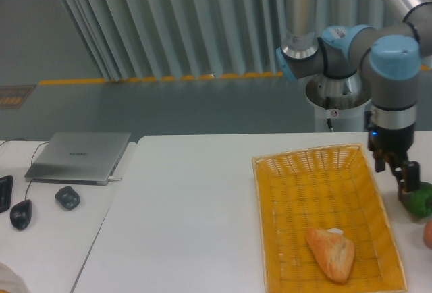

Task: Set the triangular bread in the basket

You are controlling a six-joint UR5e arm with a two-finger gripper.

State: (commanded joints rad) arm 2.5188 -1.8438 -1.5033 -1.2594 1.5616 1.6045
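The golden-brown triangular bread (332, 254) lies inside the yellow-orange wicker basket (291, 192), near its front right, with nothing touching it. A small white tag shows just behind the bread. My gripper (403, 177) hangs to the right of the basket, above its right rim and high over the green pepper (418, 199). Its dark fingers point down and hold nothing; the gap between them is too small and dark to read.
A silver laptop (79, 156), a black mouse (21, 213) and a small dark gadget (67, 197) lie on the left table. An orange-red item (428, 234) peeks in at the right edge. The arm's base column (302, 19) rises behind the basket.
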